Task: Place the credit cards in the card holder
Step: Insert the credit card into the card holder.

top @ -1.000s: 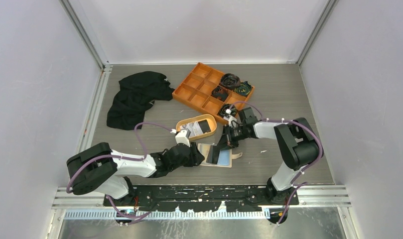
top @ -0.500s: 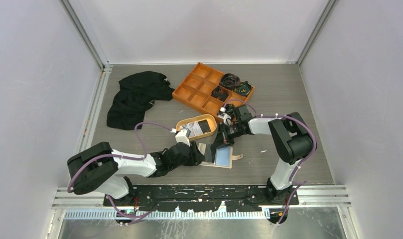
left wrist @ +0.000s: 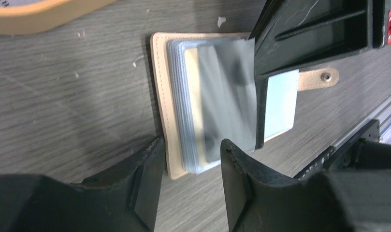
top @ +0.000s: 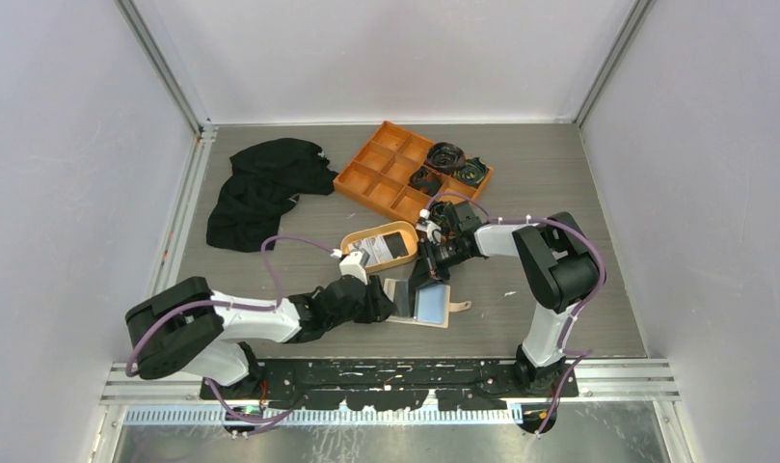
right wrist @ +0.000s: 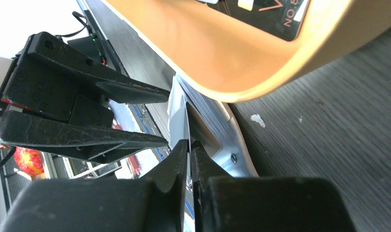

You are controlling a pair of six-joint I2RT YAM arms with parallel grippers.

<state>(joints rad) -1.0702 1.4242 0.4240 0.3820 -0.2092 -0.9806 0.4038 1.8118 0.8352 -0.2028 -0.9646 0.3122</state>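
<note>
The beige card holder (top: 429, 322) lies open on the table, clear sleeves (left wrist: 217, 96) fanned up. A light blue card (top: 431, 305) rests on its right half. My right gripper (top: 426, 280) reaches down at the holder's far edge. Its fingers are pressed almost together (right wrist: 188, 142) on a raised clear sleeve's thin edge (right wrist: 176, 108). My left gripper (left wrist: 192, 142) is open at the holder's near left corner: one finger outside the beige cover (left wrist: 160, 96), the other over the sleeves. More credit cards, one black (top: 397, 243) and one white (top: 371, 249), lie in the oval dish (top: 412, 257).
An orange divided tray (top: 386, 178) with dark coiled items stands at the back. A black cloth (top: 260, 188) lies at the back left. The oval dish's rim (right wrist: 232, 58) is close above the right gripper. White walls enclose the table.
The right gripper has shifted left toward the oval dish, and its jaws have eased slightly. The light blue card stayed flat on the holder. The left arm stayed put.
</note>
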